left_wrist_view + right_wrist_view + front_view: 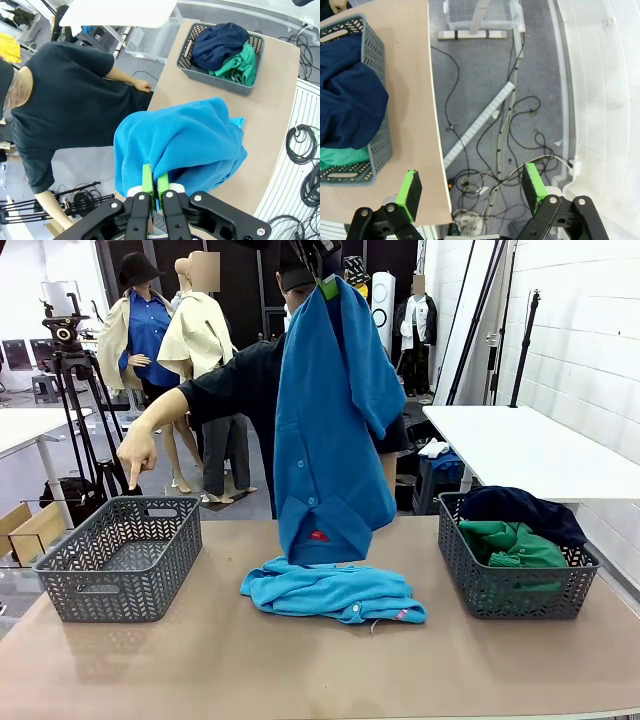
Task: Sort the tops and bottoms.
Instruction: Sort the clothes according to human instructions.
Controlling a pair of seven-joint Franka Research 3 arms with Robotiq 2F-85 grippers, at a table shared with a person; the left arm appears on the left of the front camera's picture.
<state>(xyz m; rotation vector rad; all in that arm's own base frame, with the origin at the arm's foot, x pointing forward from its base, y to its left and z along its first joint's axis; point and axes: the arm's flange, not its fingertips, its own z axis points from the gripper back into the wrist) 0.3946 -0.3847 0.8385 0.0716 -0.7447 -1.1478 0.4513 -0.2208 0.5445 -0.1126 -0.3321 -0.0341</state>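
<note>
Clamps a fold of the blue top between the shut pads of the left gripper, high over mid-table at 12 o'clock, likely so the cloth hangs clear for carrying. Hard to tell which part is pinched. Holds the right gripper spread wide and empty, past the table edge, out of the way.

Shows a person's hand pointing down into the left basket at 9 o'clock, seemingly marking where tops go.

Counts two tops, neither binned, with the turquoise top crumpled at table centre. Counts two bottoms in the right basket at 3 o'clock: navy bottom over green bottom.
</note>
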